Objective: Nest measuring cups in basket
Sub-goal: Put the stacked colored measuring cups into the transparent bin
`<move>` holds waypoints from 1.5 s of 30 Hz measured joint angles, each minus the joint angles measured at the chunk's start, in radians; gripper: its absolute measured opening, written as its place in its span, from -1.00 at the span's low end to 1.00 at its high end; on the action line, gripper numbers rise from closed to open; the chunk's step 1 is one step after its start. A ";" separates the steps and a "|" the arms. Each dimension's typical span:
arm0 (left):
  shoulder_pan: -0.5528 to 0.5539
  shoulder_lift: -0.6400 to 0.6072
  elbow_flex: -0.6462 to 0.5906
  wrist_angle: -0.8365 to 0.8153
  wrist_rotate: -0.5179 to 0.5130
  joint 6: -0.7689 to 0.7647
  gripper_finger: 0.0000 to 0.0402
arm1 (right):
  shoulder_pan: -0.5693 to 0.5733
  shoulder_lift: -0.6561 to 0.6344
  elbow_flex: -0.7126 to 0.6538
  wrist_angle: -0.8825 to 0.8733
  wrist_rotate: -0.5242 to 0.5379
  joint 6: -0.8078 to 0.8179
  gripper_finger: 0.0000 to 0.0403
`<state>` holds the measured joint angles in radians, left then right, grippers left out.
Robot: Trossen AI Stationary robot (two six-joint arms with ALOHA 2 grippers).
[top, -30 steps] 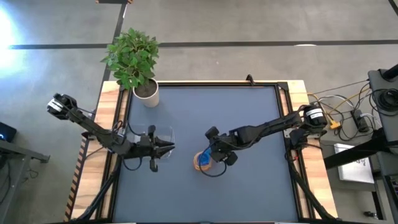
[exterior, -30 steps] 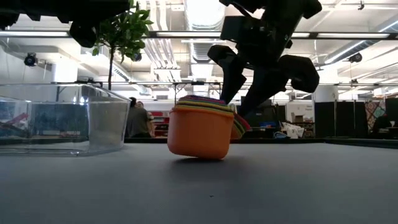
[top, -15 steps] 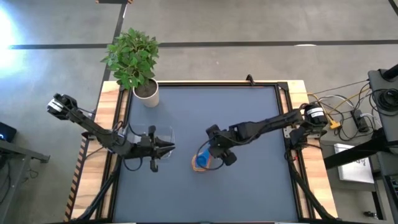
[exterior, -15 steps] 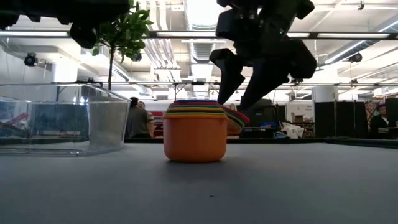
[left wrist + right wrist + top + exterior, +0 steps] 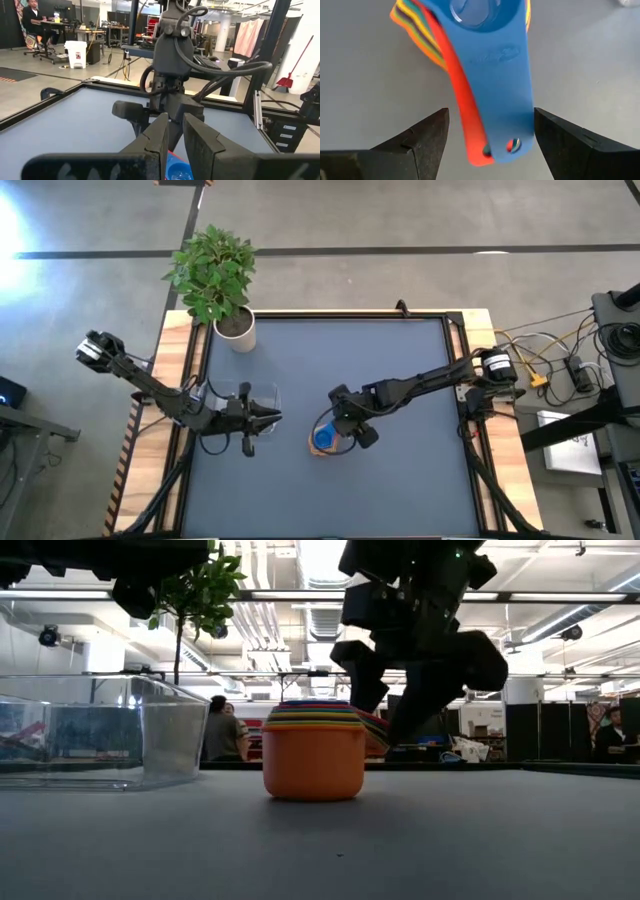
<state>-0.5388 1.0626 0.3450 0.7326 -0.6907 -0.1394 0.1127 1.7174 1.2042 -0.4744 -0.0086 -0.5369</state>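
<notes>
The stack of cups [image 5: 314, 748], tilted a second ago, is now set flat on the table [image 5: 400, 370]. The right gripper [image 5: 490, 137] has been opened, fingers apart around the handles [image 5: 495, 100]. The basket [image 5: 95, 730], beside the closed left gripper [image 5: 270, 416], is still to be reached.

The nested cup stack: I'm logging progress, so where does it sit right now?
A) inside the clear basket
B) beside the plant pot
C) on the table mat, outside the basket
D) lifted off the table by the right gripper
C: the stack of measuring cups rests flat on the table mat, apart from the basket, with the open right gripper straddling its handles.
</notes>
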 joint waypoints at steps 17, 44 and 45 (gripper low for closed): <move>-0.001 0.000 0.000 -0.001 -0.006 -0.005 -0.80 | -0.005 0.018 0.002 0.069 0.058 -0.036 0.36; 0.192 0.254 0.611 -1.102 0.186 0.210 -0.73 | 0.098 -0.231 -0.139 -0.140 0.258 0.445 0.07; 0.204 0.282 0.650 -1.125 0.222 0.257 -0.72 | 0.111 -0.267 -0.169 -0.125 0.281 0.467 0.04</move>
<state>-0.3347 1.3441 0.9951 -0.3921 -0.4682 0.1171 0.2232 1.4501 1.0356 -0.5999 0.2721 -0.0700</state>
